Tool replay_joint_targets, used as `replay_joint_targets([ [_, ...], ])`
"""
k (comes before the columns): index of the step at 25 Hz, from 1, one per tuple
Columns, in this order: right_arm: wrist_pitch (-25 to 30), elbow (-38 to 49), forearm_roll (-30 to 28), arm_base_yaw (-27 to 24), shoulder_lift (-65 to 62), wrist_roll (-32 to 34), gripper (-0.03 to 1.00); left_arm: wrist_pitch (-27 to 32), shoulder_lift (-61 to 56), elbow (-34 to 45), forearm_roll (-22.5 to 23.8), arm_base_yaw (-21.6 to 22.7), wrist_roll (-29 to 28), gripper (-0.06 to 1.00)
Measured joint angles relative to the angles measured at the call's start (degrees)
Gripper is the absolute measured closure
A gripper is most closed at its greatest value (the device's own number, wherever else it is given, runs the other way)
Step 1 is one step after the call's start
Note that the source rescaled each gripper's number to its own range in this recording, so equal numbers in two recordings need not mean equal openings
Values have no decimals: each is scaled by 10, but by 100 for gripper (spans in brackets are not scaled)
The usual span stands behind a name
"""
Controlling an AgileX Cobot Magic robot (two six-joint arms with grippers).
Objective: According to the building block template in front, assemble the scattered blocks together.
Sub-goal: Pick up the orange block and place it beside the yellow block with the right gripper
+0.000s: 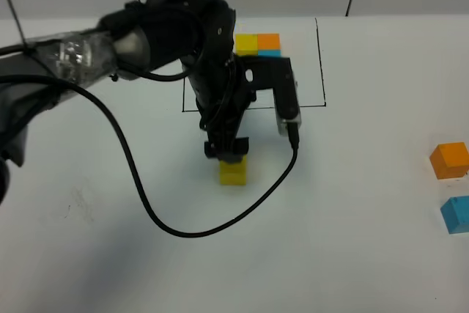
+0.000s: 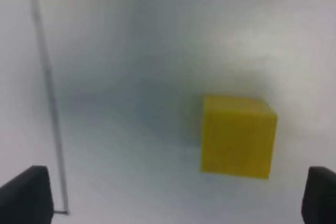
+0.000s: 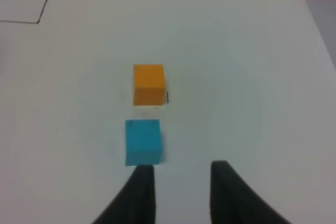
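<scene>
While the left gripper [image 1: 233, 153] hangs straight over the yellow cube [image 1: 234, 172], I read its fingers [image 2: 23, 195] as spread wide, nothing held. The cube sits on the worktop [image 1: 352, 203] between them, near the middle. Over by the right edge, the right gripper [image 3: 181, 182] is shut and empty, one fingertip just beside the light blue cube [image 3: 143, 141]; contact I cannot tell. Past that lies the orange cube [image 3: 148, 83], a small gap between the two. At the far edge the template [image 1: 258, 44] sits inside its black frame [image 1: 321, 64].
</scene>
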Motion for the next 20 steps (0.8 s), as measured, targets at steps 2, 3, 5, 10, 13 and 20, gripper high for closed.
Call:
replay_joint_targets([
  [2,0,0,0,0,0,0,97,10,-46,-16,13,-3,-18,-6],
  [3,0,0,0,0,0,0,97,14,-70,-23,18,-4,-26,-6],
  [5,0,0,0,0,0,0,97,23,-119,-29,28,-4,-38,-5],
  [10,0,0,0,0,0,0,97,80,-250,-29,32,-4,-64,2],
  [13,0,0,0,0,0,0,97,131,-321,-29,34,-4,-90,7],
  [20,0,0,0,0,0,0,97,135,-483,6,112,-5,-192,18],
])
